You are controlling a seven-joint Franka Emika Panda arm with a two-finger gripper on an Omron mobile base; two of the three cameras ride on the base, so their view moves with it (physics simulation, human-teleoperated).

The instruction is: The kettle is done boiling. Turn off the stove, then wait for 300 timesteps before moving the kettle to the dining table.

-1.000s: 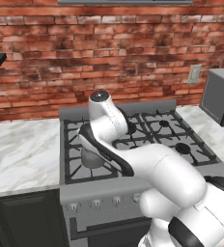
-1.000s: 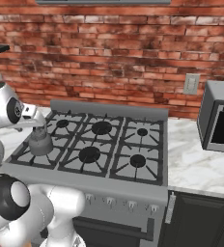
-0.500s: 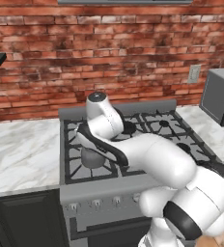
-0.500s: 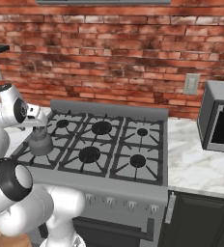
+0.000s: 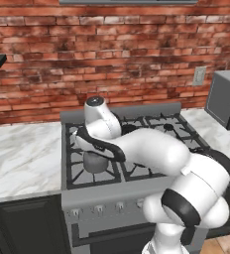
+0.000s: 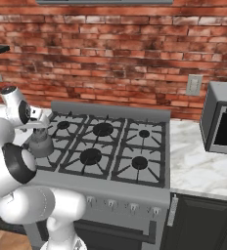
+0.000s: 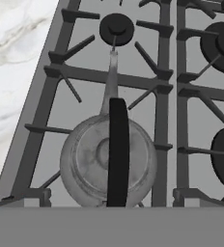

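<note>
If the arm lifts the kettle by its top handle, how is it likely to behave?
The kettle looks like rigid metal, so it probably won't flex. Its thin dark handle arches over the lid, so the rounded body may swing beneath a grip. The smooth metal looks slippery, and the long spout could shift the balance forward.

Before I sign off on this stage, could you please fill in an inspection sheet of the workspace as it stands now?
Surface: wide grey steel gas range with six burners under black grates, between white marble counters.
Job's things: small squat dull-grey metal kettle with a dark upright handle stands on the front left burner; front knobs too small to read.
Clutter: nothing seen.
Grippers: gripper hangs just above the kettle, jaws open, holding nothing.
Cables: nothing seen.
Surroundings: red brick wall with a pale wall outlet; grey microwave on the right counter; dark cabinets below.
</note>
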